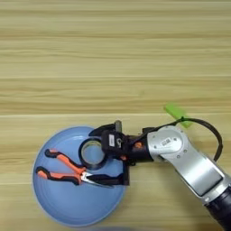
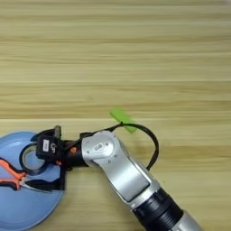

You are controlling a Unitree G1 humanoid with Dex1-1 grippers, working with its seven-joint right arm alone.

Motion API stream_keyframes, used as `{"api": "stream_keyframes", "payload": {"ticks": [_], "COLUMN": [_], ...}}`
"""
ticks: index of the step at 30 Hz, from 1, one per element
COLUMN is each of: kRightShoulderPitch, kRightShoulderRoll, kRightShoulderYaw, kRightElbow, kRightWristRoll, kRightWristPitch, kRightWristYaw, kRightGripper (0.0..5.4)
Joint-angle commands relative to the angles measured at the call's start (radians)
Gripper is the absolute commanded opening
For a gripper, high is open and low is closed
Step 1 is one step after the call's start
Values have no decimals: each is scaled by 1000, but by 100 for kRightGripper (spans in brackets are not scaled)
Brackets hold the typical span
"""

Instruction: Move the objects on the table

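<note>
Left eye view: blue plate (image 1: 58, 212) sits low left on the wooden table (image 1: 113, 54). On it lie pliers (image 1: 67, 170) with orange-and-black handles, handles pointing left, nose pointing right toward the plate's right part. Just above the pliers, also on the plate, a black ring (image 1: 92, 153), possibly a tape roll, lying flat with blue showing through its hole.

Right arm (image 1: 189, 162) enters from lower right, silver forearm angled up-left, black cable (image 1: 212, 131) looping off its upper side. Gripper (image 1: 106, 155) hangs over the plate's right half. Fingers spread apart: upper finger (image 1: 103, 130) curves past the ring's top right, lower finger (image 1: 115, 181) lies along the pliers' nose. Ring falls between the two. Fingers not closed on anything; cannot tell if the lower one touches the pliers.

Green block (image 1: 177, 112) lies flat on bare wood, up and right of the plate, just above the arm's wrist end, partly crossed by the cable.

Right eye view: same layout, plate (image 2: 27, 212) cut by the left edge, green block (image 2: 122, 120) near centre.
</note>
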Motion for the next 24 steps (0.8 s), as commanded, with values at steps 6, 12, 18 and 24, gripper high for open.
{"api": "stream_keyframes", "payload": {"ticks": [6,12,18,24], "kRightShoulderPitch": [-115,-151,-156,-155], "kRightShoulderRoll": [-27,-51,-57,-43], "kRightShoulderYaw": [-5,6,8,-5], "kRightElbow": [12,27,32,35], "kRightWristRoll": [-29,-33,-33,-28], "kRightWristPitch": [132,155,153,146], "kRightWristYaw": [4,36,47,30], "kRightGripper": [537,489,409,405]}}
